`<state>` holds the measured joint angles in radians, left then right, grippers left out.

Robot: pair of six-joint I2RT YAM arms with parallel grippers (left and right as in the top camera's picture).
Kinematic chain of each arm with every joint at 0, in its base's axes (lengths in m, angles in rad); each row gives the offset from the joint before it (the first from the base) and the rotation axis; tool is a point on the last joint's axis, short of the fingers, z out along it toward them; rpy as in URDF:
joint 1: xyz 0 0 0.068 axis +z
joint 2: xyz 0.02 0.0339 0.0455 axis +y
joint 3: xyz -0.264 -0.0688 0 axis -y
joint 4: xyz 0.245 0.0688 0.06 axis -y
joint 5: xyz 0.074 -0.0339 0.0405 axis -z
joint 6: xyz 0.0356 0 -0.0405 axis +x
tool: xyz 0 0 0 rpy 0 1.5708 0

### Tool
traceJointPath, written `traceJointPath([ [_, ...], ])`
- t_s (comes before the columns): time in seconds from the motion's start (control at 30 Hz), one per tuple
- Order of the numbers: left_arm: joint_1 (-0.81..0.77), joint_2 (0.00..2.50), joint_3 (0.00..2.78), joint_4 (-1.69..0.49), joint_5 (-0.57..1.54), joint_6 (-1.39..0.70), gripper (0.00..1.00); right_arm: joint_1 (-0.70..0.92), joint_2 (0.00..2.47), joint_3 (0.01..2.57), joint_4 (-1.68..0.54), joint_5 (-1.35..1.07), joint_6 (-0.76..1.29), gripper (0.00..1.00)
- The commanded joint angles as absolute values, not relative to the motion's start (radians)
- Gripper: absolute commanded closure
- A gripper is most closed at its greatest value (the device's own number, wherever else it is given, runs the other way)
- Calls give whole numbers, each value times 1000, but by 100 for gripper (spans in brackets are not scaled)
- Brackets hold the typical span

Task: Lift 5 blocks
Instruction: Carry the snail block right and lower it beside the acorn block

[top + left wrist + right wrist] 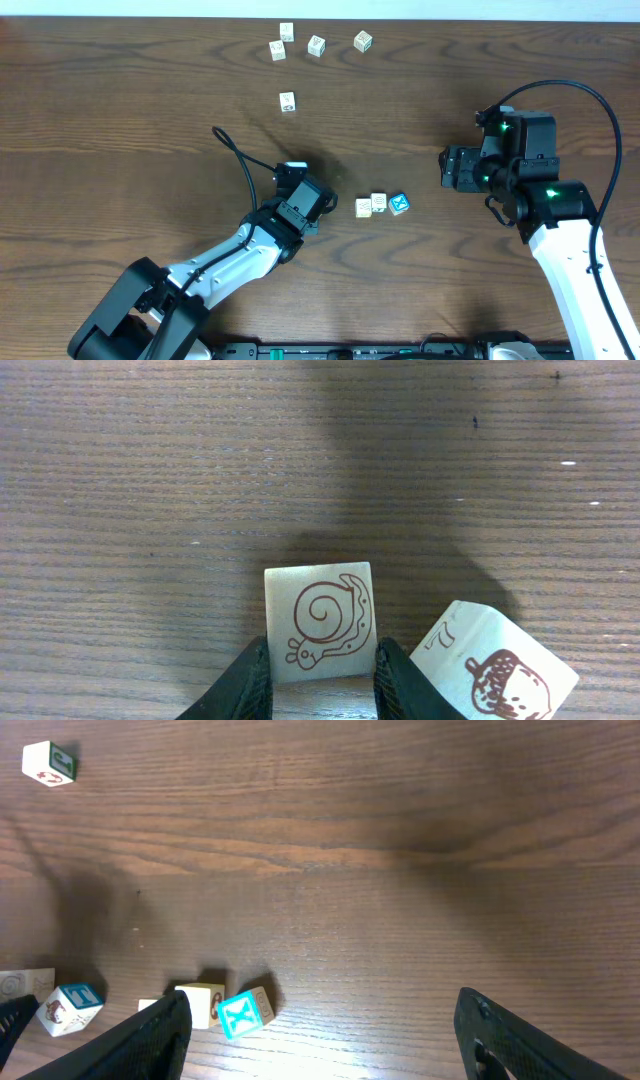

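In the left wrist view a cream block with a red-brown snail [320, 622] sits between my left gripper's [322, 672] fingers, which press both its sides. A tilted acorn-marked block [495, 668] leans beside the right finger. From overhead the left gripper [304, 192] hides both. Three more blocks lie in a row just right of it: cream [363, 207], cream [379, 202] and bright blue with a white X [399, 204]. My right gripper [447, 168] hovers open to their right; its wrist view shows the X block [240, 1015] near its left finger [150, 1035].
Several other whitish cubes lie at the table's far edge, around one [316, 45], with another [287, 101] nearer the middle. A black cable [240, 160] loops from the left arm. The right arm's cable arcs over the table's right side.
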<state>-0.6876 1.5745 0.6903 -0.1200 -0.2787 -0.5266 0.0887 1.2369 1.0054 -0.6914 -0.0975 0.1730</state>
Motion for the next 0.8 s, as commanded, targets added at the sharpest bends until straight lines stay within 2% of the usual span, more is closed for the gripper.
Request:
traceJointPath([
  [0.0,-695,1573,667,-132,-223,-512,92,78,1237,1019,-692,-102,154,19],
  [0.4,-788,1565,667,-138,-217,-491,92,78,1237,1019,-692,-102,151,19],
  [0.77,-800,1547,667,-137,-167,-492,93,78,1237,1019,-692,-102,151,19],
])
